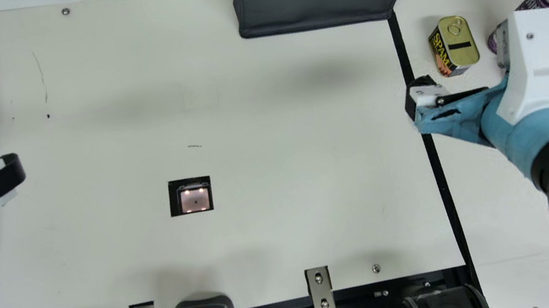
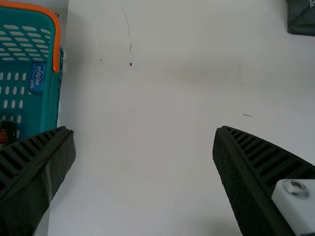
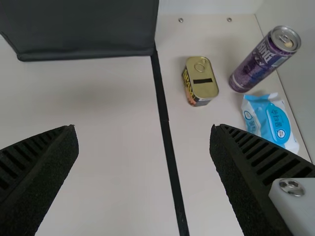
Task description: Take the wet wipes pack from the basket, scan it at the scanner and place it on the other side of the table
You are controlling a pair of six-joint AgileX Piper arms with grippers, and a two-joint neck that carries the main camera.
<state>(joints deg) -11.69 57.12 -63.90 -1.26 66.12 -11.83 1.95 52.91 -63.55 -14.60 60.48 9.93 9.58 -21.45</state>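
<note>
While right of the black strip (image 1: 443,186), the wet wipes pack (image 3: 276,124) loose, left tool (image 1: 9,175) and right tool (image 1: 414,98) with fingers apart.

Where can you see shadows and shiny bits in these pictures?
Main view: soft, smudgy shadows on the table, and the scanner window glows pink with bright spots; left wrist view: a faint shadow on the table near the basket; right wrist view: a soft shadow by the gold-topped tin, plus shine on the purple can's metal top.
</note>
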